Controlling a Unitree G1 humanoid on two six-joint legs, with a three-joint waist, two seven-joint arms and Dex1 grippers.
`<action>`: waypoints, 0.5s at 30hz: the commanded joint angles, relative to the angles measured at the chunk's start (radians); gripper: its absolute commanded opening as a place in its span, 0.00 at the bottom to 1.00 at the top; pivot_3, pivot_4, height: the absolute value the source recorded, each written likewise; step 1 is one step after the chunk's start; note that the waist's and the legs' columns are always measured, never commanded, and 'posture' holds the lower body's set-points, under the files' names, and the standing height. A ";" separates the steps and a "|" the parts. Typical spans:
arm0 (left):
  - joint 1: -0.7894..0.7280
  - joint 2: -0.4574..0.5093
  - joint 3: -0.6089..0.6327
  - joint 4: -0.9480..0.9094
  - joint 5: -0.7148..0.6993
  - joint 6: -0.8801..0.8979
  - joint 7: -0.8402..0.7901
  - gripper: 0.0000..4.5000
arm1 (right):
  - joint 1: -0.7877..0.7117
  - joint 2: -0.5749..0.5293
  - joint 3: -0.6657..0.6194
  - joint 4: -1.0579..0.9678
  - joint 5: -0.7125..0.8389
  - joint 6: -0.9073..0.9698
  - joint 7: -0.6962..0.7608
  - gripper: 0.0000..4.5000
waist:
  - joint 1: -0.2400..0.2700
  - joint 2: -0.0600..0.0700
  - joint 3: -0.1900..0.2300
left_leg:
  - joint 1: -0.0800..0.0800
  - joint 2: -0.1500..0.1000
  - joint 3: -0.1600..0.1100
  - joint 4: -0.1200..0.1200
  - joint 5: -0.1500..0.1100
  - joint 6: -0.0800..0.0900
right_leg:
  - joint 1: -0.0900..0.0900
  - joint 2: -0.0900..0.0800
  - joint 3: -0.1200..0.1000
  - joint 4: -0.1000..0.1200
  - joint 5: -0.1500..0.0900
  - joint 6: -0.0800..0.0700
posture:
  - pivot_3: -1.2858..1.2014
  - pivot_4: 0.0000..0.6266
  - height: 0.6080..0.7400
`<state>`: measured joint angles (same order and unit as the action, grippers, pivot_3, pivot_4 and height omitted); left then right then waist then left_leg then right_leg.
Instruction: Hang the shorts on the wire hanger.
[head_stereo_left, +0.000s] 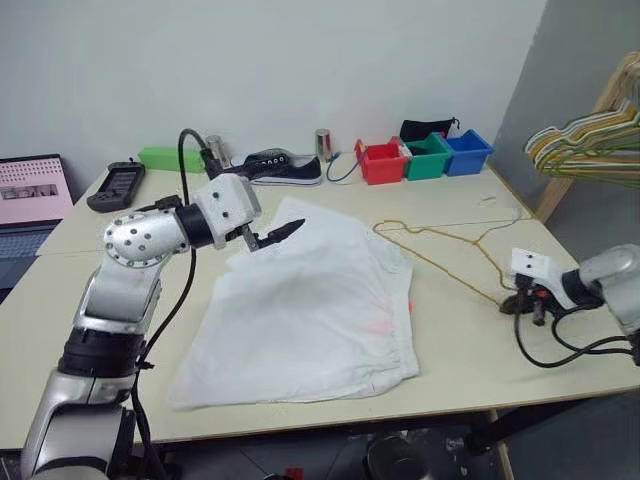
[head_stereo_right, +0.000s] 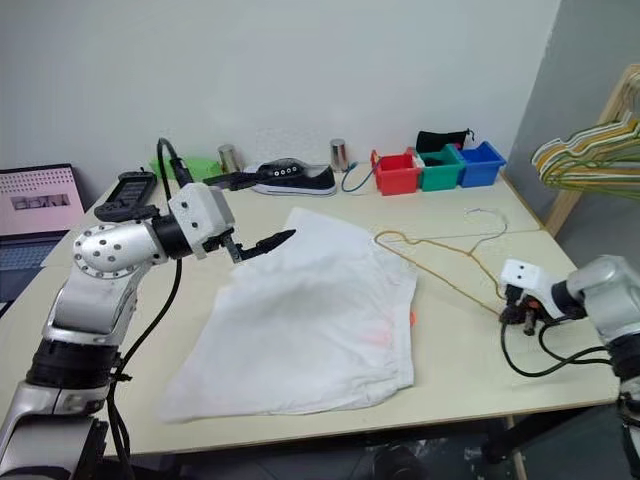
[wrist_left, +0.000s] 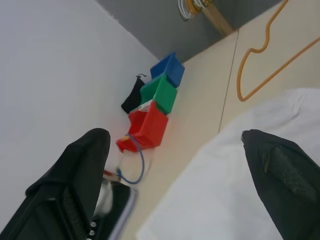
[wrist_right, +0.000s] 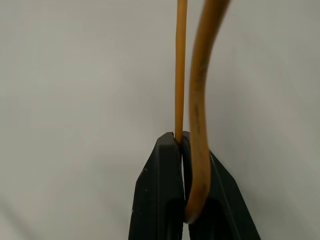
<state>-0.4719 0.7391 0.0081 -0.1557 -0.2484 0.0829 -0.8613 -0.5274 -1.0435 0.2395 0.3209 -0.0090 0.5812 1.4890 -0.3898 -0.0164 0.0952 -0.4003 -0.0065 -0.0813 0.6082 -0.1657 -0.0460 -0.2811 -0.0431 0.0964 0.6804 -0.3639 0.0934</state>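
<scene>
Claw, right (wrist_right: 183, 145): clamped tight on the wire hanger (head_stereo_left: 450, 255), gripping the yellow-orange wire at its right corner, where two strands meet between the jaws. We see nothing else in it.

Claw, left (head_stereo_left: 272, 238): spread wide, empty, hovering well above the far left part of the shorts (head_stereo_left: 310, 310), not touching the fabric.

Shorts: white, wrinkled, spread flat in the middle of the table (head_stereo_left: 470, 350), the right edge lying over or against the hanger's left end.

Wire hanger: flat on the table to the right of the shorts, hook pointing far and right, held only at the near right corner.

Bins, red (head_stereo_left: 382, 162), green (head_stereo_left: 428, 157) and blue (head_stereo_left: 468, 152): lined along the far edge, well apart from the work.

Risks, in our judgement:
- Hanger gripped at one corner only; lifting could let the thin frame swing or twist in the jaws.
- Wire is slick and narrow; a sideways pull could slide it out of the grip.
- Thin fabric may bunch or be dragged across the table if we pinch too little of it.
- Shorts far wider than either claw; threading them over the bar could leave them lopsided and prone to slipping off.
</scene>
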 joint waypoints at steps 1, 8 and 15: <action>0.131 0.014 0.037 -0.208 -0.098 0.166 0.016 0.99 | 0.094 -0.126 -0.012 -0.241 0.241 0.415 0.121 0.00 | 0.004 0.000 0.000 | 0.000 0.000 0.000 0.000 0.000 0.000 | 0.000 0.000 0.000 0.000 0.000 0.000 | 0.41 0.05 1.00; 0.372 0.010 0.074 -0.460 -0.149 0.322 0.081 0.99 | 0.506 -0.274 -0.218 -0.535 0.667 0.890 0.077 0.00 | 0.040 -0.009 0.001 | 0.001 0.003 0.001 -0.001 -0.005 -0.007 | -0.003 0.003 -0.001 -0.001 -0.006 -0.008 | 0.42 0.07 1.00; 0.440 -0.002 0.060 -0.544 -0.147 0.381 0.123 0.99 | 0.688 -0.158 -0.438 -0.557 0.760 0.989 -0.094 0.00 | 0.085 -0.015 0.003 | -0.002 0.003 0.003 0.000 -0.006 -0.008 | -0.006 0.003 0.001 -0.004 -0.010 -0.014 | 0.41 0.08 1.00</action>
<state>-0.0182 0.7404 0.0557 -0.6605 -0.3876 0.4571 -0.7546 0.1701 -1.2068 -0.1252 -0.2070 0.7044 1.5391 1.4221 -0.3051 -0.0318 0.0983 -0.4028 -0.0037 -0.0787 0.6083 -0.1716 -0.0534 -0.2870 -0.0404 0.0979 0.6766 -0.3737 0.0790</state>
